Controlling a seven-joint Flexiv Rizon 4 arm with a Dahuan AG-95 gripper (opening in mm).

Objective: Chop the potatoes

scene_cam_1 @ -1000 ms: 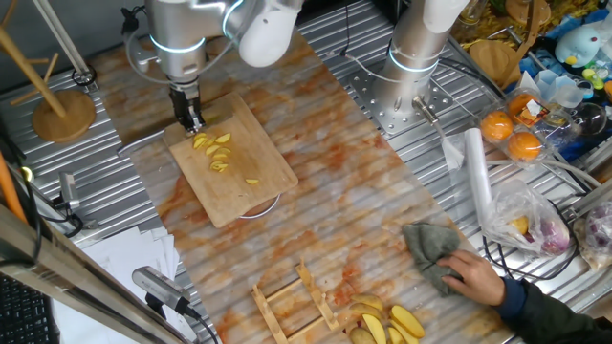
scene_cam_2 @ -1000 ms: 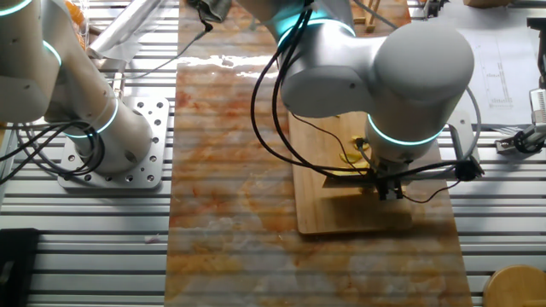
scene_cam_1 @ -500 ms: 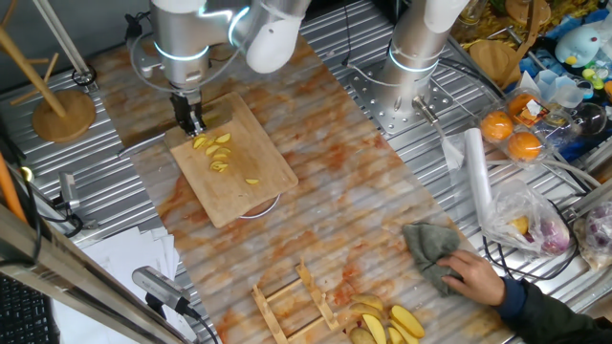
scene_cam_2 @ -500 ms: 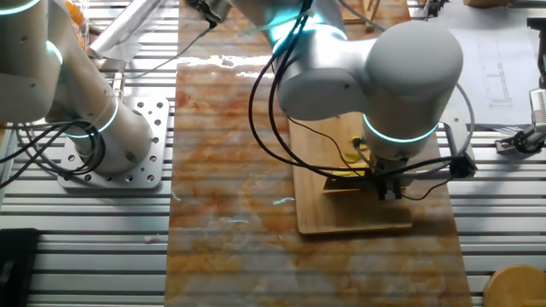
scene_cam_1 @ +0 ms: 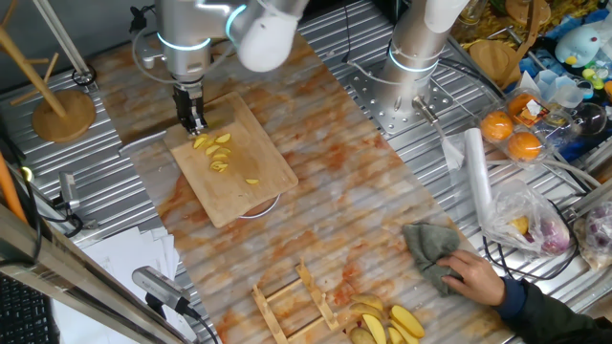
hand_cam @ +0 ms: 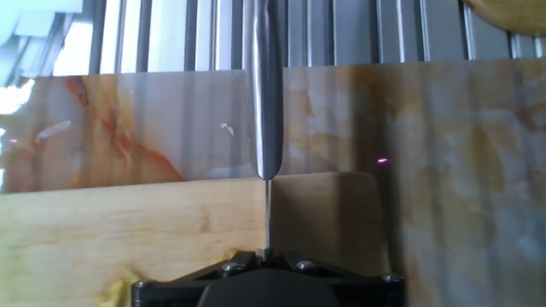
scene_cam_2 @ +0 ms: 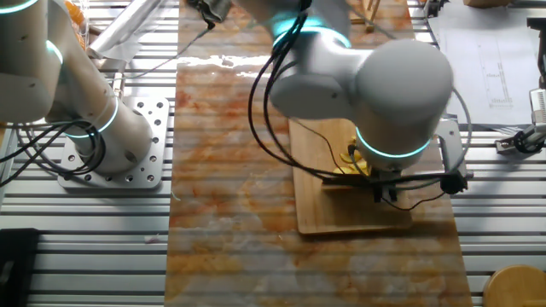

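Potatoes [scene_cam_1: 219,153] lie on board [scene_cam_1: 268,182], mostly thin slices, one stray slice [scene_cam_1: 251,182] nearer; those beside gripper [scene_cam_1: 194,122] look cut too, so some chopping seems done. Gripper at board's far end clenched on knife [hand_cam: 267,102], blade over board edge.

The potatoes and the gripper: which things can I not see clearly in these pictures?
- Potatoes: the other fixed view hides most behind the arm; the hand view's bottom edge cuts them.
- Gripper: fingers too small in one fixed view, so its grip on the knife is unclear.
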